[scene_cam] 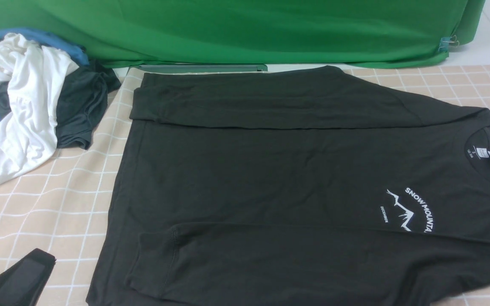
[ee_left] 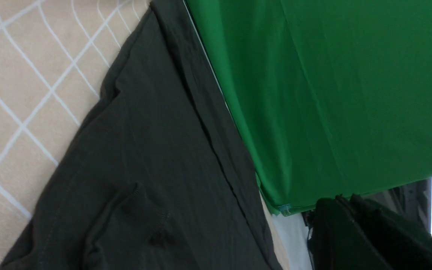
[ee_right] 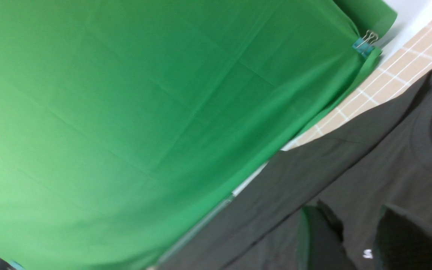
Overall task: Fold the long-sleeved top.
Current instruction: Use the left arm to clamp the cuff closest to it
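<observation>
Long-sleeved top (scene_cam: 270, 178) was laid flat on the checked cloth (scene_cam: 58, 204).
Left gripper (scene_cam: 24, 272) was seen low beside its hem corner, jaws clenched on nothing; right gripper (ee_right: 351, 213) was poised over the garment, jaws parted, nothing grasped.

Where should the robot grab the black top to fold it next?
By the hem, on the robot's left. The top lies flat, both sleeves already folded in, neck to the right, so the hem is a free straight edge. Probably best to pinch it near its corners, coming in low from the left over the tablecloth, then carry it toward the neck.
</observation>
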Motion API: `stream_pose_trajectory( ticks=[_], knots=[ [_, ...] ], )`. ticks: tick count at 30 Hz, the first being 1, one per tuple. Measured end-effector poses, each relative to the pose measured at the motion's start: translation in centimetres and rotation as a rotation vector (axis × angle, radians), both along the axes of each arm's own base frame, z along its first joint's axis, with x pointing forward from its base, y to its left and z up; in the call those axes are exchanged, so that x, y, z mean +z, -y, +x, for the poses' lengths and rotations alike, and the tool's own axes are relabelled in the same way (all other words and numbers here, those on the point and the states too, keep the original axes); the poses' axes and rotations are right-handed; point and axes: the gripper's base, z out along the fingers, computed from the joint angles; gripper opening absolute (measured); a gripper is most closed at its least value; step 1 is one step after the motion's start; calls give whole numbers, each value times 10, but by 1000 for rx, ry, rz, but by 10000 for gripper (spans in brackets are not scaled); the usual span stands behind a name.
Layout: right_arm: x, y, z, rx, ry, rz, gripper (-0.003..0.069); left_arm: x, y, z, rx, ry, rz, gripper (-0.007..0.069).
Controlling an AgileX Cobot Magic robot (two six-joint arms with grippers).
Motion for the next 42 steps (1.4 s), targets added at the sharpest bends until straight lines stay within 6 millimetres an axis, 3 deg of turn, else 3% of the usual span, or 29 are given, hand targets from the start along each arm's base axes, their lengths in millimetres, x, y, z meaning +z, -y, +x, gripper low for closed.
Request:
stream_pose_trajectory(
  ticks=[10, 16, 20, 22, 26, 28, 31, 33, 35, 42],
  knots=[
    [1, 0, 0, -4, 9, 10, 240, 2, -1, 0, 12, 8, -73, 17],
    [9, 3, -1, -33, 103, 25, 235, 6, -5, 1, 65, 54, -78, 17],
    [22, 6, -3, -67, 212, 14, 162, 16, -11, 1, 123, 112, -170, 17],
    [44, 5, -3, -71, 225, -89, 68, 56, -12, -7, 125, 243, -113, 17],
    [101, 1, 3, -48, 175, -345, 32, 130, -9, -17, 104, 374, 125, 17],
    [130, -5, 16, 24, 59, -516, 31, 165, -1, -7, 25, 309, 254, 17],
    [163, -13, 32, 167, -102, -706, 31, 182, 10, 19, -145, 96, 398, 17],
    [177, -18, 44, 307, -245, -808, 31, 178, 19, 43, -305, -102, 491, 17],
    [181, -23, 55, 463, -402, -880, 31, 161, 25, 68, -478, -300, 549, 17],
    [160, -28, 77, 710, -647, -924, 32, 108, 34, 116, -768, -636, 543, 17]
  ],
)
